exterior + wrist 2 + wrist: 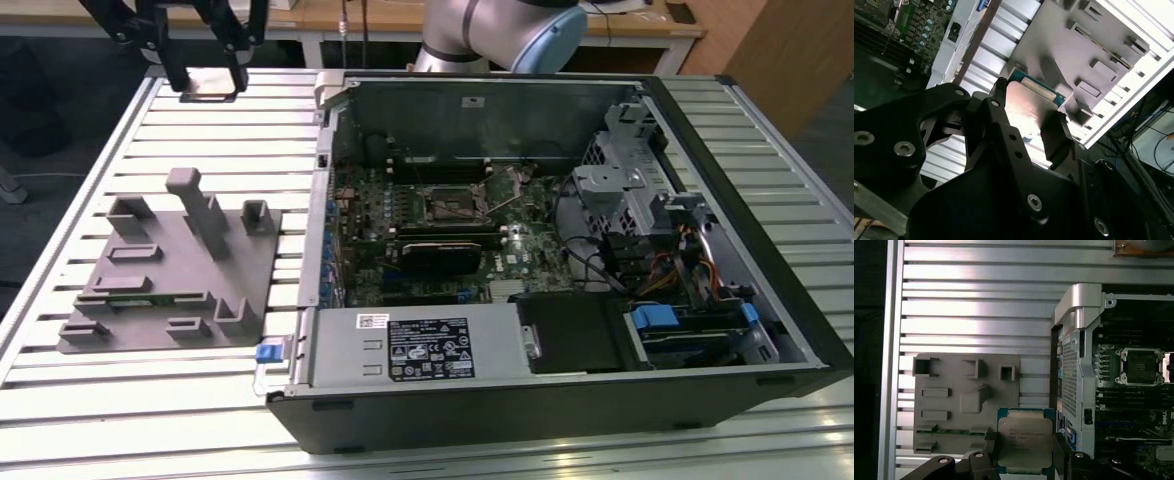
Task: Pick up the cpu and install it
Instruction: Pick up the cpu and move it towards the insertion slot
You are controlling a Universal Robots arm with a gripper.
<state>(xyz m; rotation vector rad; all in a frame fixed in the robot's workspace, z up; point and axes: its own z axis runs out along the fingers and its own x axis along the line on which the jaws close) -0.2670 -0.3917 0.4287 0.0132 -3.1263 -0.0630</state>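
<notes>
Where the arm hangs over the far part of the slatted aluminium table (134, 410), toward the exterior view's left, the black two-fingered tool (210, 86) is clenched on the cpu (1025, 439), a small thin square chip with a pale silvery metal top and a greenish rim. In both wrist views the dark fingers (1055, 137) press on two opposite edges of the chip, whose metal top faces the cameras (the print on it is not recorded here). The chip is held clear of the table, and the first wrist view shows the grey moulded fixture plate (966, 390) beyond it. The open black computer case (534, 415) lies on its side just beside that fixture. The dark square metal-framed socket (447, 205) inside the case is well apart from the tool.
</notes>
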